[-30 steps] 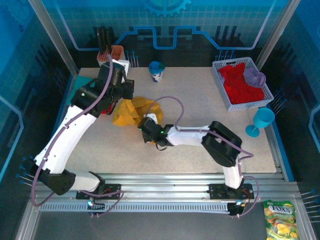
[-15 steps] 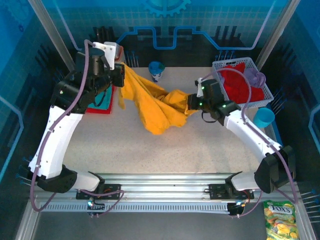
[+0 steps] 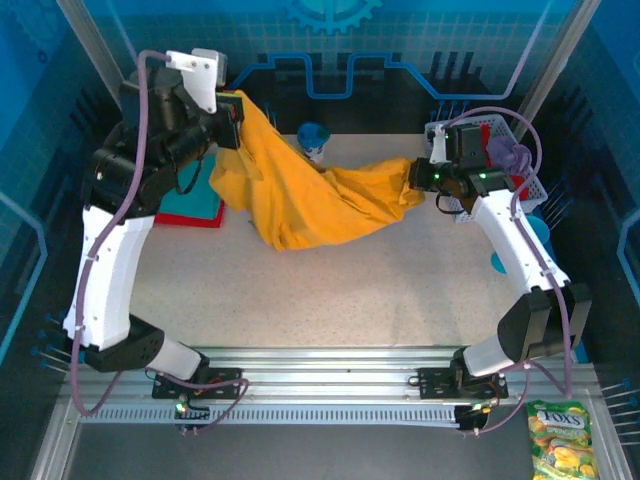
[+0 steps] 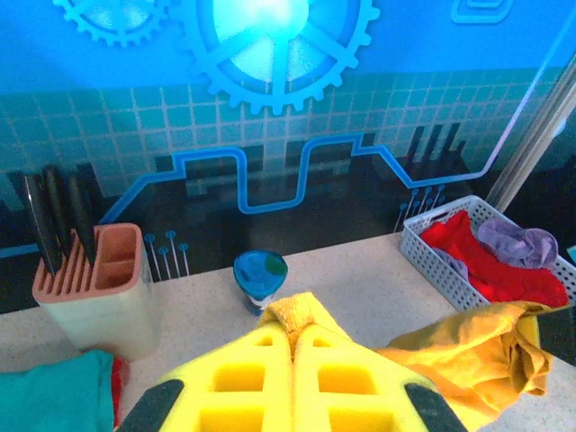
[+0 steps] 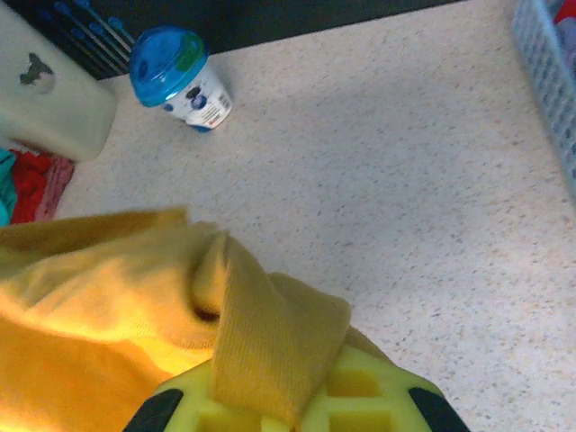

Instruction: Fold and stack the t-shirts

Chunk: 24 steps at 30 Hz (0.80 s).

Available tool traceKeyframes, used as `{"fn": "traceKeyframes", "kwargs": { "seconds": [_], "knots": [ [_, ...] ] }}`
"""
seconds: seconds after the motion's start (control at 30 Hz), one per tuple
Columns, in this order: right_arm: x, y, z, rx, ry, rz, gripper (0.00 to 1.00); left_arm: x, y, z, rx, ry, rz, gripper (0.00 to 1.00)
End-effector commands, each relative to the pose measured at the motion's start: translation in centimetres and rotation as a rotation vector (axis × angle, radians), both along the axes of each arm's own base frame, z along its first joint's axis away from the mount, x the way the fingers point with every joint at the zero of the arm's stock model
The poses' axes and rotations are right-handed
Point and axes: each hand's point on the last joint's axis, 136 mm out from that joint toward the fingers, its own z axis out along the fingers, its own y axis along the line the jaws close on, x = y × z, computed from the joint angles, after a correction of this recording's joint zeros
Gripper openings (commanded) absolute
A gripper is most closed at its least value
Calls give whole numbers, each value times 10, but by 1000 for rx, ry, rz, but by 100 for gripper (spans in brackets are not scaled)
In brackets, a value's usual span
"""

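The mustard-yellow t-shirt (image 3: 310,200) hangs stretched in the air between both arms, its lower folds clear of the table. My left gripper (image 3: 238,112) is raised at the back left, shut on one corner of the shirt (image 4: 301,315). My right gripper (image 3: 420,178) is at the right near the basket, shut on another edge of it (image 5: 261,342). A teal t-shirt (image 3: 190,205) lies folded on a red one (image 3: 205,222) at the left. A red t-shirt (image 3: 480,165) and a lavender one (image 3: 508,152) lie in the white mesh basket (image 3: 500,210).
A blue-lidded cup (image 3: 313,140) stands at the back centre behind the shirt. A knife block (image 4: 90,288) is at the back left. A blue goblet (image 3: 525,240) stands by the table's right edge. A snack bag (image 3: 560,430) lies off the table, front right.
Both grippers have lifted the yellow shirt off the table and moved apart, left up and back, right toward the basket. The shirt has gone from a bunched heap to a spread, hanging span.
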Motion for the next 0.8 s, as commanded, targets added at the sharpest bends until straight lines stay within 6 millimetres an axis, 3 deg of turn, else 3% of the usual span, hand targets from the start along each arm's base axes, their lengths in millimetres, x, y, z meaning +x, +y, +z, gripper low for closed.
{"fn": "traceKeyframes", "kwargs": {
  "seconds": [0.0, 0.07, 0.17, 0.27, 0.33, 0.47, 0.53, 0.57, 0.63, 0.67, 0.7, 0.77],
  "knots": [
    [0, -23, 40, -37, -125, -93, 3, 17, 0, 23, 8, -86, 8, 0],
    [-3, -30, 46, -52, -171, -126, 3, 25, -5, 30, -8, -128, -2, 0],
    [-15, -40, 35, -67, -160, -155, 3, 35, -15, 29, -11, -150, -36, 0],
    [-31, -47, 9, -81, -111, -176, 7, 36, -23, 16, -6, -124, -67, 0],
    [-49, -46, -21, -60, -23, -179, 11, 31, -27, 2, 21, -111, -82, 0],
    [-91, -50, -87, -37, 165, -229, 20, 3, -41, -64, 79, -25, -146, 0],
    [-116, -57, -116, -46, 245, -268, 30, -20, -45, -107, 142, -7, -154, 0],
    [-129, -61, -131, -59, 286, -289, 41, -28, -42, -128, 171, 14, -130, 0],
    [-144, -64, -143, -68, 312, -294, 68, -51, -37, -166, 168, 94, -123, 0],
    [-147, -63, -144, -63, 309, -287, 76, -60, -37, -181, 154, 133, -130, 0],
    [-149, -61, -143, -54, 304, -275, 85, -72, -36, -196, 137, 168, -144, 0],
    [-144, -55, -135, -36, 286, -241, 92, -91, -35, -221, 109, 220, -157, 0]
  ]
}}
